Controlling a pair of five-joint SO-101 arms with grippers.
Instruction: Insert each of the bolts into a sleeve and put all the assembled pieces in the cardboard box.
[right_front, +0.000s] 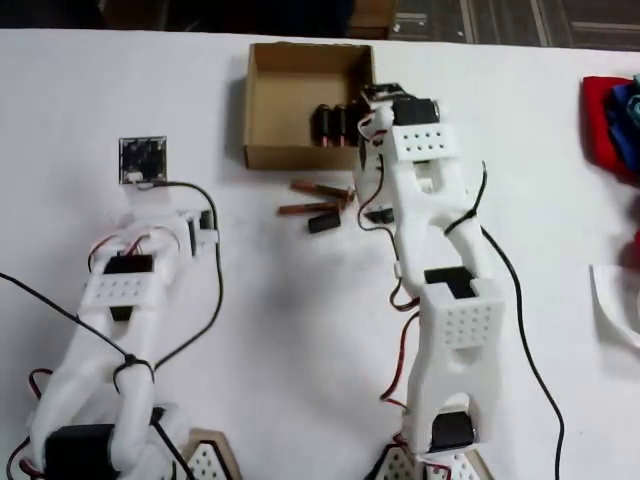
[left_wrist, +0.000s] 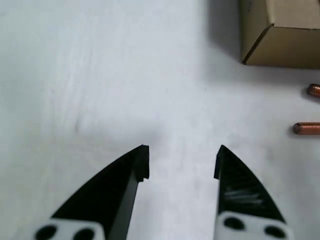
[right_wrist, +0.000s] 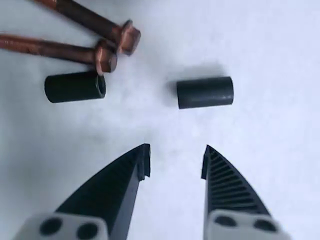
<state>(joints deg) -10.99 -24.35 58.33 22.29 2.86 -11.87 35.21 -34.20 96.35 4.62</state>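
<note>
The cardboard box (right_front: 300, 100) stands at the back centre with two assembled pieces (right_front: 335, 125) lying in its right corner. Just in front of it lie two copper bolts (right_front: 320, 187) (right_front: 308, 209) and a black sleeve (right_front: 322, 222). My right gripper (right_wrist: 176, 147) is open just above the table, facing a second black sleeve (right_wrist: 205, 92); the other sleeve (right_wrist: 75, 86) and both bolts (right_wrist: 87, 20) (right_wrist: 50, 48) lie beyond and to the side. My left gripper (left_wrist: 183, 150) is open over bare table, with the box corner (left_wrist: 282, 32) and two bolt tips (left_wrist: 306, 128) off to one side.
A red cloth (right_front: 610, 115) and a white curved object (right_front: 615, 305) sit at the right edge of the table. Black cables trail beside both arms. The right arm (right_front: 440, 240) stretches up to the box's right side; the left arm (right_front: 130, 290) stays at the left.
</note>
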